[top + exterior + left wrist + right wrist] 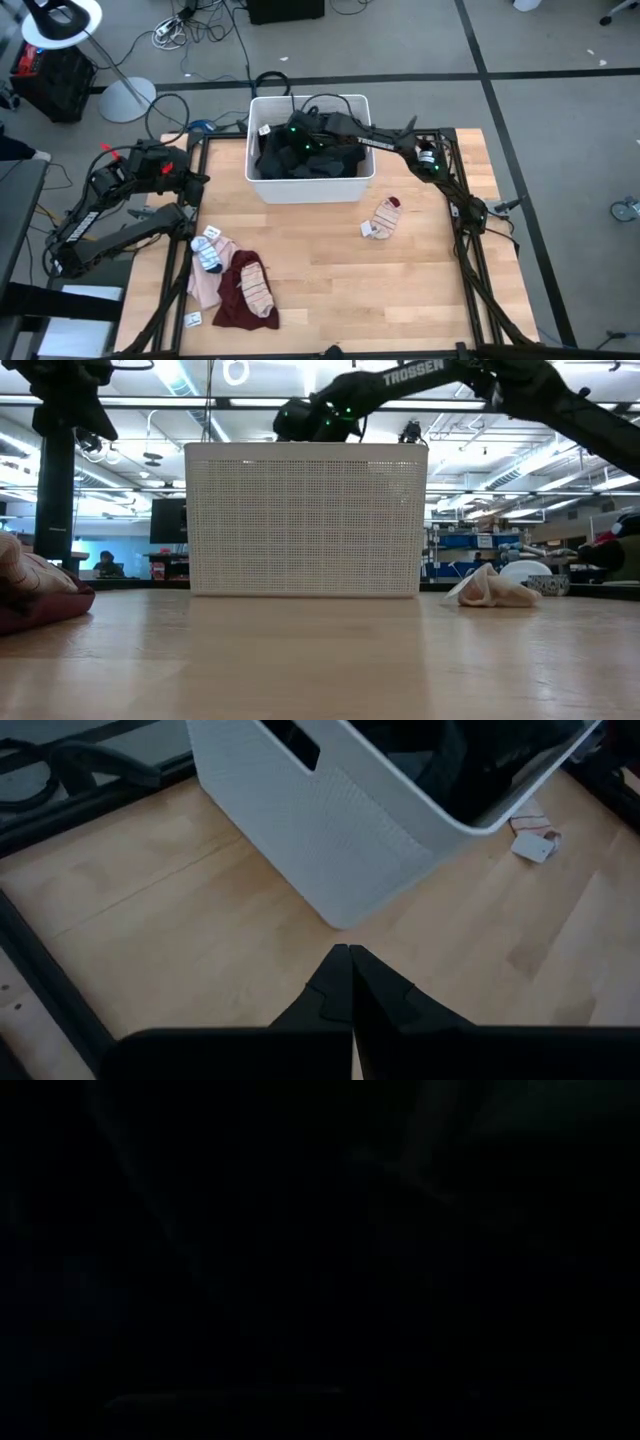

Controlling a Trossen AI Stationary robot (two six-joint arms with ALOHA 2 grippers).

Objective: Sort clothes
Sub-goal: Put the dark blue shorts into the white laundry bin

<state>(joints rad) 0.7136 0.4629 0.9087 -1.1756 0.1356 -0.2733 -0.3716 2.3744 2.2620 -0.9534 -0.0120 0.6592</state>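
Note:
A white bin [262, 188] stands at the table's far middle with dark clothes [322, 165] piled in it. My right arm reaches into the bin from the right; its gripper [292, 135] is low among the dark clothes, and the right wrist view is all dark. My left gripper [348, 954] is shut and empty, above the table's left edge [200, 181], left of the bin. A pink garment [205, 283] and a maroon one [236, 305] lie at the near left with striped socks [208, 250] on them. A striped sock [382, 218] lies right of centre.
The bin's perforated wall [305, 520] fills the middle of the low view. A small white tag [193, 319] lies by the near-left edge. Bare wood shows in front of the bin and at the near right. Black frame rails run along the table's sides.

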